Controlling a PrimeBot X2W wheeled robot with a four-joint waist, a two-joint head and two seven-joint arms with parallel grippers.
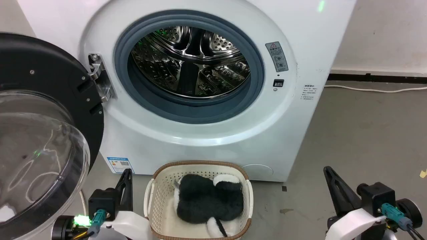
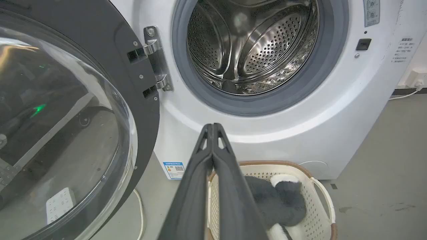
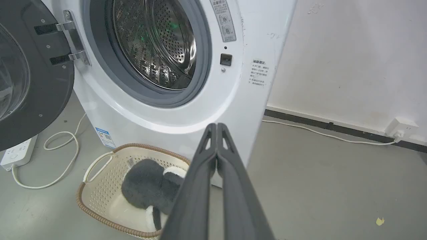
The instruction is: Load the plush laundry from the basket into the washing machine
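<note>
The black plush laundry (image 1: 208,200) with white furry patches lies inside the cream basket (image 1: 160,191) on the floor, right in front of the washing machine (image 1: 213,140). The machine's door (image 1: 43,133) hangs wide open at the left, and its steel drum (image 1: 190,63) holds nothing. My left gripper (image 1: 127,173) is shut and stands just left of the basket. Well to the basket's right, my right gripper (image 1: 328,170) is shut too. In the left wrist view the plush laundry (image 2: 277,200) lies beyond the shut fingers (image 2: 213,156). The right wrist view has the basket (image 3: 100,180) at lower left.
A white power strip (image 3: 18,151) and a looping cable (image 3: 63,160) lie on the floor under the open door. Another cable (image 3: 317,133) runs along the wall to a socket (image 3: 402,128) on the right. Bare grey floor (image 1: 367,133) spreads to the machine's right.
</note>
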